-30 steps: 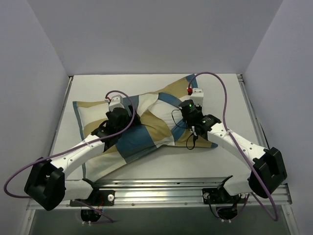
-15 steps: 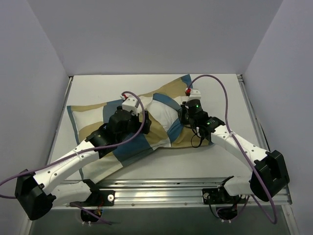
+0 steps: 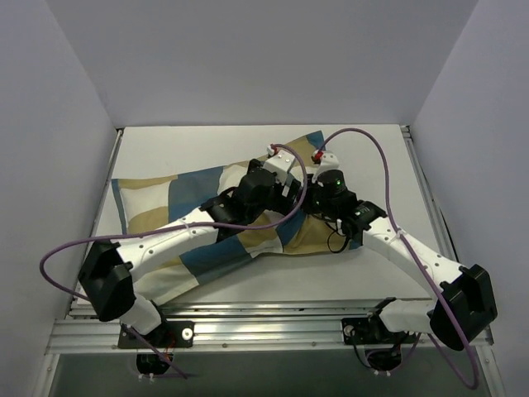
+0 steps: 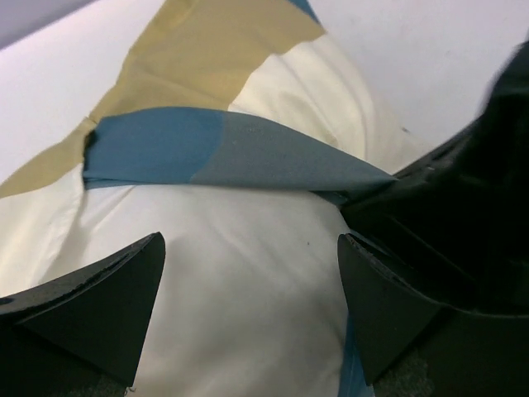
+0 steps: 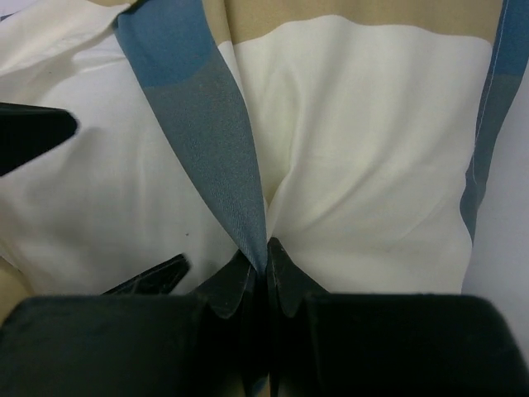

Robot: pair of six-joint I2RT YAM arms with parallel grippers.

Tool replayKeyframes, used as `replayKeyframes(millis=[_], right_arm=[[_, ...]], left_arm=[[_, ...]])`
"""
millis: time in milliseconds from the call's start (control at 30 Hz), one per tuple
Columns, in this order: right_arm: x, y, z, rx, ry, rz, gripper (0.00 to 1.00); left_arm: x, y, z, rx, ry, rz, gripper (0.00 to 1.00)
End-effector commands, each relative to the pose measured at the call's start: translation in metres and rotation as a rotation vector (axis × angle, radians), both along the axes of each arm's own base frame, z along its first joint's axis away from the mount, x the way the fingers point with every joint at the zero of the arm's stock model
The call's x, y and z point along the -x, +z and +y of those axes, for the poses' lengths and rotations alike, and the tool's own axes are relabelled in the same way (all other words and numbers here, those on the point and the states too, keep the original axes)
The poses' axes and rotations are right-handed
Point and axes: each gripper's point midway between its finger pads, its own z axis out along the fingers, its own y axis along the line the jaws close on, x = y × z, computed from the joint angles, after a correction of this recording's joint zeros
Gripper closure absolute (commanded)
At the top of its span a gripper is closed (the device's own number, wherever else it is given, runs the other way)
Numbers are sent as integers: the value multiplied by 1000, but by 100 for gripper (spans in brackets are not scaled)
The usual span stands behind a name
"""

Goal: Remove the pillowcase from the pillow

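The pillowcase [image 3: 149, 194], a patchwork of blue, tan and white, lies across the table with the pillow inside. My right gripper [image 5: 266, 258] is shut on a blue band of the pillowcase [image 5: 198, 107] and pulls it taut off the white pillow [image 5: 99, 190]. My left gripper [image 4: 248, 306] is open, with its jaws wide apart just above the bare pillow [image 4: 231, 273], below that band [image 4: 223, 153]. In the top view the left gripper [image 3: 289, 190] and the right gripper [image 3: 312, 198] sit close together at the pillowcase's right part and hide the pillow.
White walls close in the table [image 3: 207, 145] on the left, back and right. A metal rail [image 3: 273, 318] runs along the near edge. Purple cables [image 3: 364, 136] loop above both arms. The left arm lies diagonally over the pillowcase.
My left arm has swung right across the pillowcase until its open gripper is beside the right gripper. The right gripper has closed on the cloth. The pillowcase's left end has shifted a little.
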Motion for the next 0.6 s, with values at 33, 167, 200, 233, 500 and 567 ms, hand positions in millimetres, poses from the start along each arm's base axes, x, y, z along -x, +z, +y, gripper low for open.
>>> replayKeyframes(millis=[33,167,200,233,500,567], right_arm=[[8,23,21,-94,62,-50,100],[9,19,25,-91,64,-52,100],[8,18,26,-93,65,-53,100],[9,17,27,-93,68,-51,100],[18,10,38,-55,69,-55,100],[19,9,34,-41,54,-52,100]], left_arm=[[-20,-10,-3,-8,90,38,6],[-24,-36,-4,16,120,126,6],[-23,-43,-4,10,125,144,6],[-23,-52,-5,4,133,164,6],[-24,-120,12,31,282,297,22],[-23,-129,16,38,297,315,45]])
